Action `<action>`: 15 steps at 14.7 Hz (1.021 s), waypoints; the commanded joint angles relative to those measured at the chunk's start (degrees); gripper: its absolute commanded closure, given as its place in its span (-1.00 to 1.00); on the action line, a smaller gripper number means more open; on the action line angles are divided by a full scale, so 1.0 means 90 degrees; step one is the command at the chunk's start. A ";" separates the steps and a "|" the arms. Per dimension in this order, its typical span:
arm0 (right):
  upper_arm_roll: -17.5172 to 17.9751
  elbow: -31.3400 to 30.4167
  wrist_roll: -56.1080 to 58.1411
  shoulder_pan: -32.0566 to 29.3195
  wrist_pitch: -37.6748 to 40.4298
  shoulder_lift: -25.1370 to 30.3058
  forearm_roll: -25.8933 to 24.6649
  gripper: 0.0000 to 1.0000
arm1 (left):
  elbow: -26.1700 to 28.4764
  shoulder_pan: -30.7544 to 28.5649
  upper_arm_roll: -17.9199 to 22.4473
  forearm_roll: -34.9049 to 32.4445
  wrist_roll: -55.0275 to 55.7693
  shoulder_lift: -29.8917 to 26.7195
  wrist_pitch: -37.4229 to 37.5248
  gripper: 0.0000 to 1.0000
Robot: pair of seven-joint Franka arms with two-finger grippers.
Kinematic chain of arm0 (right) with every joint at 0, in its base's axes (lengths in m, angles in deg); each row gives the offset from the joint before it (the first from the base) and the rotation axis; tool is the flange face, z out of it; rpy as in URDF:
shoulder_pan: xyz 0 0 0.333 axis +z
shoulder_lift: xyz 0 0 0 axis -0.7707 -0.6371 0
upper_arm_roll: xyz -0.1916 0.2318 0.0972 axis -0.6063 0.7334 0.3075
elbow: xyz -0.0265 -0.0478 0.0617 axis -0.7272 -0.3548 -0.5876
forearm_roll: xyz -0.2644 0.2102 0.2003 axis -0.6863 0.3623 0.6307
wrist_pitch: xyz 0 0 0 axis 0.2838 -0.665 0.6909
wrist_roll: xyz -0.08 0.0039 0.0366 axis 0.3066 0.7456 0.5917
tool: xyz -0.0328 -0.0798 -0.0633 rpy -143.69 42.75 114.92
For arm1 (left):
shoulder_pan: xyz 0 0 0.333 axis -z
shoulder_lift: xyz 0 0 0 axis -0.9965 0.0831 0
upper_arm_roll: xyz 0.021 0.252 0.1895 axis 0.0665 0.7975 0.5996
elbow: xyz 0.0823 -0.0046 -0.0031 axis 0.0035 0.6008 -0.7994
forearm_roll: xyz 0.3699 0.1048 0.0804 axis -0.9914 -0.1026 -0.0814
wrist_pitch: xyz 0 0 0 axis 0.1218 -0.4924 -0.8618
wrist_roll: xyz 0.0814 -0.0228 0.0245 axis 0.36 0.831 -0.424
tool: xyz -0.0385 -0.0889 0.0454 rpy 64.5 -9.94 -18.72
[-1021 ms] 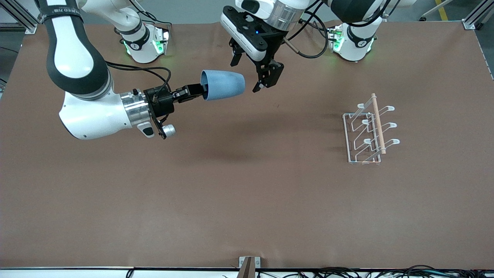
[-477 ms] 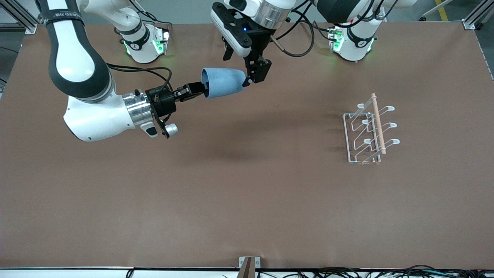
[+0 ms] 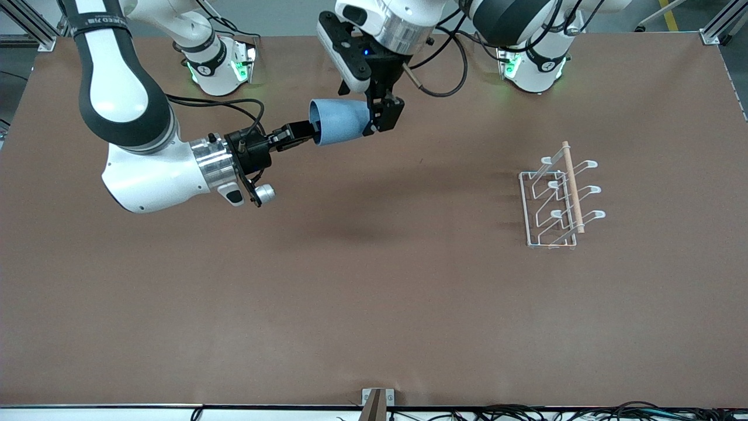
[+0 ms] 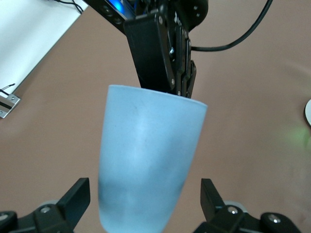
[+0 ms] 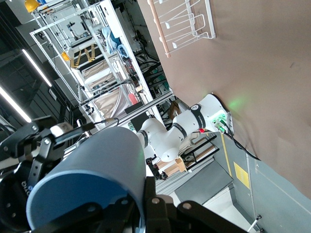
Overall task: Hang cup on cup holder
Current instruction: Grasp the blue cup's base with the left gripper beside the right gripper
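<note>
The right gripper (image 3: 305,134) is clamped on the rim of the cup (image 3: 340,121), one finger inside its mouth, holding it on its side in the air over the table (image 3: 374,292) near the robots' bases. The left gripper (image 3: 369,114) hangs over the cup's closed end, fingers (image 4: 73,200) spread wide on either side of it and not touching. The cup holder (image 3: 558,197) stands on the table, well apart, toward the left arm's end.
</note>
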 commanded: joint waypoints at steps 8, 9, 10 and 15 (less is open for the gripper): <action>-0.0029 -0.0054 0.0073 0.0061 0.0012 0.0066 0.0145 0.80 | -0.0137 0.0054 -0.0050 0.0020 -0.0322 0.0278 0.0028 0.07; -0.0029 -0.0054 0.0073 0.0061 0.0012 0.0066 0.0145 0.77 | -0.0137 0.0054 -0.0050 0.0020 -0.0322 0.0268 0.0028 0.18; -0.0029 -0.0063 0.0073 0.0061 0.0012 0.0066 0.0155 0.76 | -0.0137 0.0054 -0.0040 0.0010 -0.0322 0.0268 0.0028 0.19; -0.0029 -0.0064 0.0035 0.0052 0.0012 0.0066 0.0155 0.66 | -0.0137 -0.0043 -0.0030 -0.0126 -0.0380 0.0190 0.0135 0.17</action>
